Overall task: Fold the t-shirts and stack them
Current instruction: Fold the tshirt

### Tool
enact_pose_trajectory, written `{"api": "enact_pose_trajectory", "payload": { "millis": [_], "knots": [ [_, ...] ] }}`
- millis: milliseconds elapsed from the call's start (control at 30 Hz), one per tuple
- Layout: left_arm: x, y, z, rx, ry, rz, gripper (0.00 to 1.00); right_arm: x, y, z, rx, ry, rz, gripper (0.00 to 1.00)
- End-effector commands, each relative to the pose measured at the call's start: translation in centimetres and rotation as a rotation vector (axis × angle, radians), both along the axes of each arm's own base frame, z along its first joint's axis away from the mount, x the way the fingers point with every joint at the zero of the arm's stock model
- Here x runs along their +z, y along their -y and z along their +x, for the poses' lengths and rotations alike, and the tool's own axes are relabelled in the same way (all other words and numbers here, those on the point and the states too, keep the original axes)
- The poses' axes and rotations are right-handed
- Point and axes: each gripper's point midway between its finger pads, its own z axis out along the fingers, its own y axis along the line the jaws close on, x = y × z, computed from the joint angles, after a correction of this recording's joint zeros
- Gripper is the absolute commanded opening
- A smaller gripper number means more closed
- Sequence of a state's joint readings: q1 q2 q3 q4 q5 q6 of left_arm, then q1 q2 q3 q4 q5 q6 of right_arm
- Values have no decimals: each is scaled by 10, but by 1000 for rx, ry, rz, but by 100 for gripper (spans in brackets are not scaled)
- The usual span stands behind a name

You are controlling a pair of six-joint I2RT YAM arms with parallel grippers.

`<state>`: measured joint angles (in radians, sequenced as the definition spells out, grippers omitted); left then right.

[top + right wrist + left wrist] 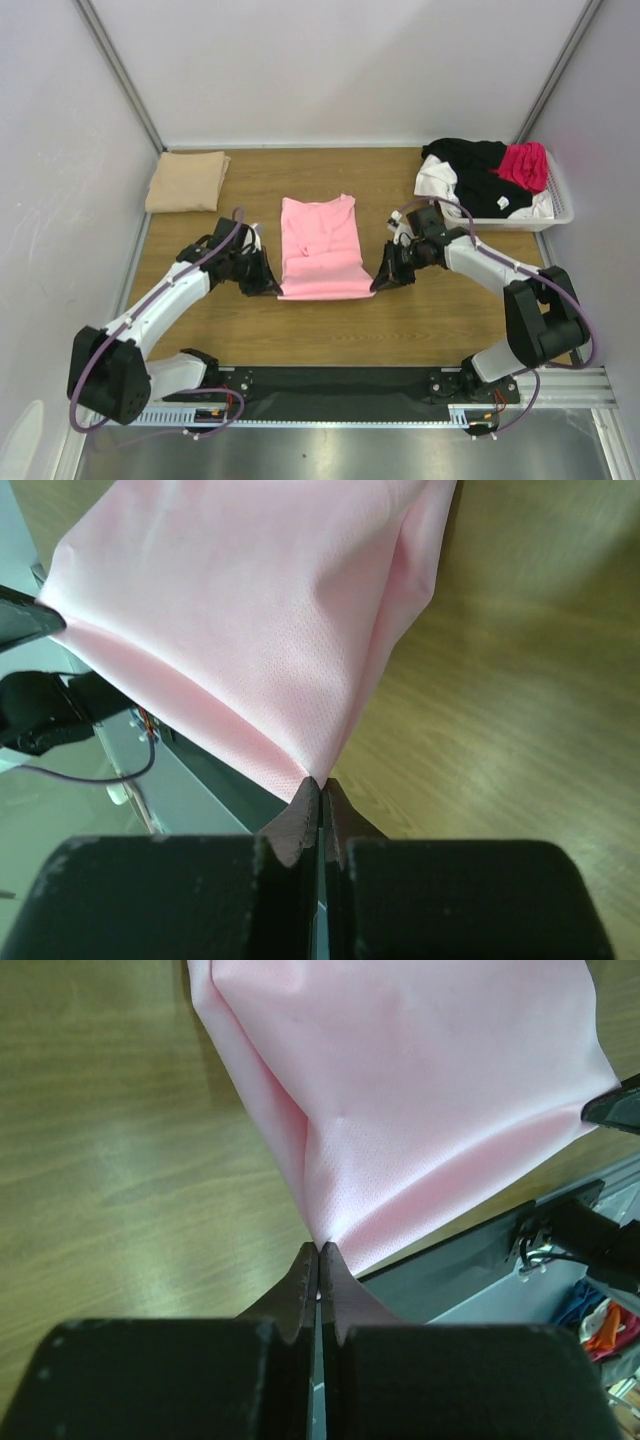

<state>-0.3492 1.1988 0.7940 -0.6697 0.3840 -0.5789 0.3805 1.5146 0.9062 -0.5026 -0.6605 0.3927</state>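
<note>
Closed tight, the left tool (318,1250) and right tool (318,783) each pinch a near corner of the light pink cloth t-shirt (318,240) on the wooden table (420,325); limp, light, probably best held by its corners.

Both arms reach forward and angle in toward each other, left arm (165,300) and right arm (500,270) with elbows out wide and wrists down low over the worktop (420,330). The left end effector (318,1250) is clamped tight on the near left corner of the pink t-shirt (320,245). The right end effector (320,782) mirrors it, jaws fully closed on the near right corner.
</note>
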Motion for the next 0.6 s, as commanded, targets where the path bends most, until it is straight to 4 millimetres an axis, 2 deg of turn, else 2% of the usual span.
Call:
{"api": "enact_pose_trajectory", "payload": {
  "millis": [0, 67, 100, 233, 300, 400, 500, 533, 567],
  "knots": [
    [-6, -14, -21, 50, -50, 64, 0, -2, 4, -17, -8, -1, -41, 0],
    [-3, -15, -29, 64, -70, 62, 0, 3, 4, -22, -15, 1, -51, 0],
    [3, -15, -29, 68, -55, 52, 0, 12, 4, -21, -21, 26, -38, 0],
    [17, -10, -22, 75, -17, 21, 0, 28, 4, -8, -45, 97, -37, 0],
    [13, -8, -21, 62, -25, 18, 0, 31, 1, -1, -38, 106, -35, 0],
    [2, -6, -23, 43, -77, 26, 0, 23, -3, 3, -11, 83, -39, 0],
    [9, -3, -13, 40, -54, 21, 0, 23, -8, 14, -4, 93, -37, 0],
    [19, -1, -5, 38, -28, 16, 0, 33, -11, 24, -4, 124, -23, 0],
    [20, -1, 0, 33, -28, 28, 0, 33, -12, 28, 3, 125, -26, 0]
  ]
}}
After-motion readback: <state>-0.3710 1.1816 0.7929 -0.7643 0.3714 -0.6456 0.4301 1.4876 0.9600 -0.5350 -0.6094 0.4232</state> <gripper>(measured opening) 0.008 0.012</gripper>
